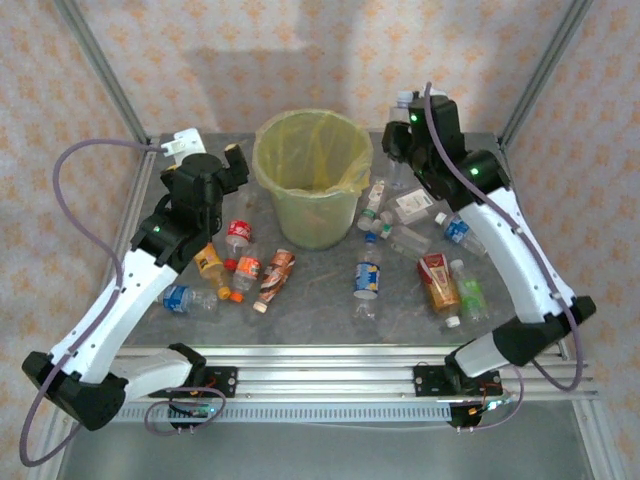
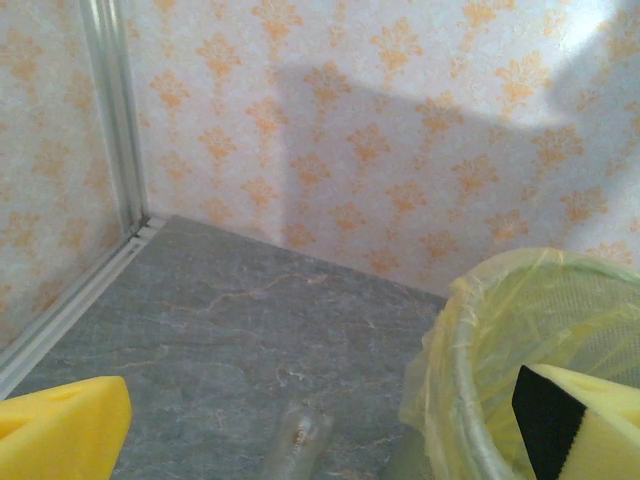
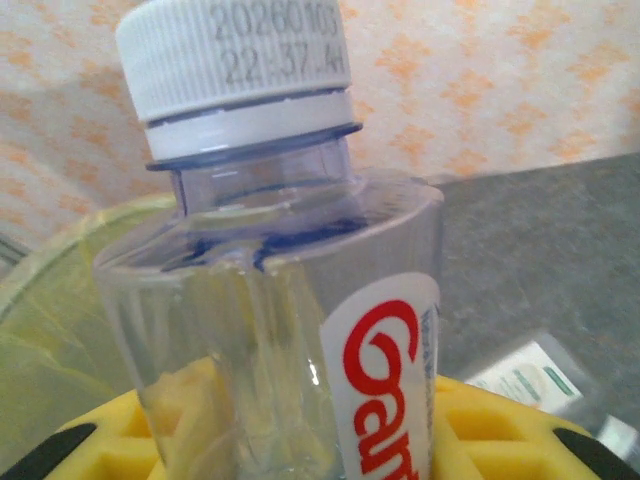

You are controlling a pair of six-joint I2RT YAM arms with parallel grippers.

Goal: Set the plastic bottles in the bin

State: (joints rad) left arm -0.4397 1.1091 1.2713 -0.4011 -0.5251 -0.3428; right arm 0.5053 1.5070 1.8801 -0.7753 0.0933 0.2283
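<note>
Right claw [image 3: 300,440] on clear bottle [image 3: 270,260], white cap, red-lettered label.

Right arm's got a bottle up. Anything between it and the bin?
Nothing visible. The right fingers hold the white-capped bottle raised just right of the bin, with open air between them. The loose bottles lie lower, on the table.
</note>
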